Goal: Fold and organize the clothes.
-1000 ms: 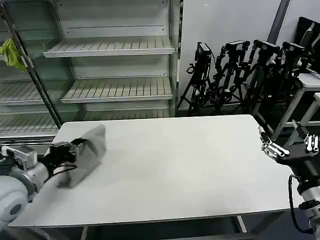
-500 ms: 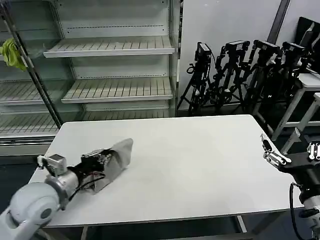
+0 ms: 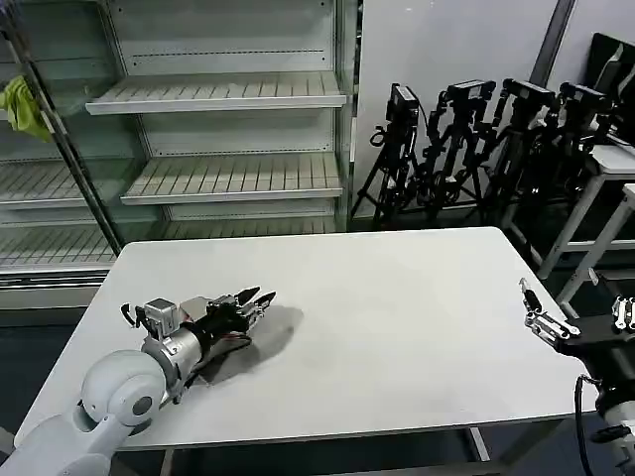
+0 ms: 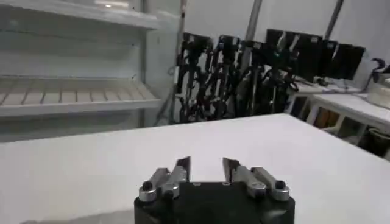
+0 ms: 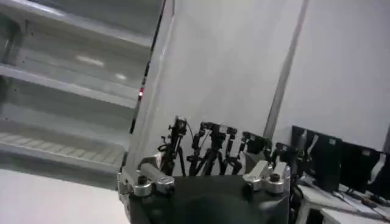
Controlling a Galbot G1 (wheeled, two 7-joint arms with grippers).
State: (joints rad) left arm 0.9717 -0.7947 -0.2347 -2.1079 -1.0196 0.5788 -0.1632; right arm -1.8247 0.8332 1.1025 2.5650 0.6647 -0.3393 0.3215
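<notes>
The clothes [image 3: 266,329], as far as I can tell, are the low grey shape under the left gripper [image 3: 256,297], toward 8 o'clock on the white table [image 3: 397,297]. That gripper is nearer and points toward 2 o'clock. The right gripper [image 3: 536,307] hangs off the table's 4 o'clock edge.

Left wrist view: the left gripper [image 4: 207,167] has its jaws apart and empty, with bare tabletop [image 4: 91,164] ahead.

Right wrist view: the right gripper [image 5: 204,179] is spread wide, facing shelving [image 5: 55,73] and tripods [image 5: 207,149].
</notes>
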